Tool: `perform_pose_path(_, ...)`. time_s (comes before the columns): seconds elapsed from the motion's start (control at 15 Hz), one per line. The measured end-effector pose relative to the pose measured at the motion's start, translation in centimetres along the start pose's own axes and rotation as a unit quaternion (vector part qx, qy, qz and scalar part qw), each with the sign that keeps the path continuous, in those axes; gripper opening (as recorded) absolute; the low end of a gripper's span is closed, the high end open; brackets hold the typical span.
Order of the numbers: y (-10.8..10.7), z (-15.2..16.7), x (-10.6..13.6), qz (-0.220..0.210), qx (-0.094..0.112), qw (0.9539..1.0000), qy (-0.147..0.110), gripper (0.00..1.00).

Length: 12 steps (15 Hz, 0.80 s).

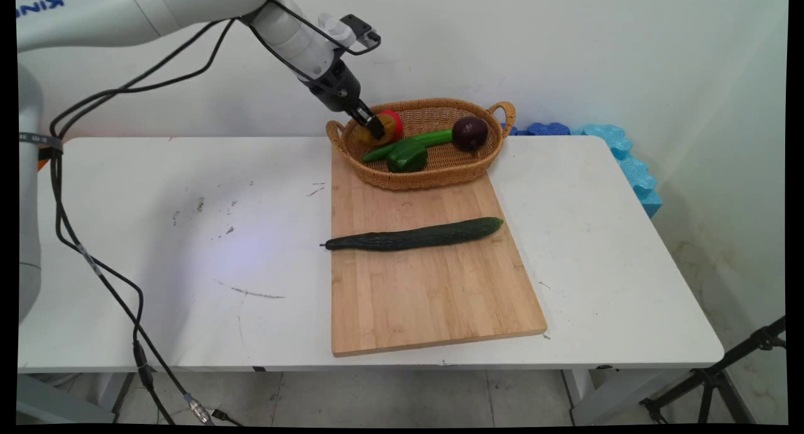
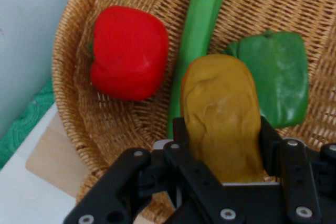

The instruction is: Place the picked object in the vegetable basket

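end effector (image 2: 223,145) clenched on yellow-brown potato (image 2: 220,114) over basket (image 1: 433,170), 12 o'clock on bench (image 1: 157,233). likely firm, light; held mid-body.

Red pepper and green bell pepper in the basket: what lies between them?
In the hand view, a long green vegetable and the yellowish potato-like piece held by the gripper lie between the red pepper and green bell pepper.

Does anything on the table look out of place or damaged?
The cucumber lies askew across the cutting board, its stem end overhanging the left edge. Dark scuffs mark the table left of the board. Nothing looks spilled or broken.
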Motion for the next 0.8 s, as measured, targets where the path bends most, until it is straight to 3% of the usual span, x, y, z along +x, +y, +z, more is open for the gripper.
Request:
perform_pose_path(0.47,-0.6,1.6,0.2,-0.012,0.005,0.9999,0.001,0.00)
perform_pose_path(0.53,-0.6,1.8,0.2,-0.014,0.005,0.9999,0.001,1.00)
perform_pose_path(0.8,-0.4,1.5,0.4,-0.014,0.002,0.9999,0.003,1.00)
